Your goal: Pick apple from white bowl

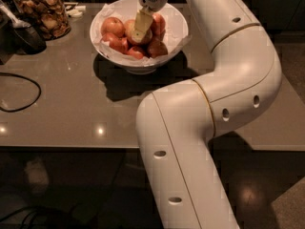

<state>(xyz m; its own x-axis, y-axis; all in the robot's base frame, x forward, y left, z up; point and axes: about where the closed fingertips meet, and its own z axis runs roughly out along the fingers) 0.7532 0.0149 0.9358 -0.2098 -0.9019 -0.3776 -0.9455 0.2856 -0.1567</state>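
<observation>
- The white bowl (175, 21) stood on the grey-brown surface (71, 109), near its far edge and well in from the left edge.
- Crinkled white paper (102, 46) lined the bowl and stuck out over its rim on the left.
- The apple (147, 35), golden-orange and paler than its neighbours, lay at the middle of the pile in the bowl.
- Redder apples crowded around it: two on the left (112, 26), one behind on the right (158, 23), one in front on the right (157, 48) and a small one in front (136, 52).
- The claw (139, 27) reached down into the bowl from above, its cream tip lying right over the apple; whether it was spread or pinching the fruit could not be told.
- The white arm (214, 104) ran from the near edge, bent at the right and rose over the bowl.
- A glass jar of brown snacks (44, 14) stood at the far left corner.
- A dark scoop (26, 35) lay just beside the jar.
- A black cable (21, 106) looped by the left edge.
</observation>
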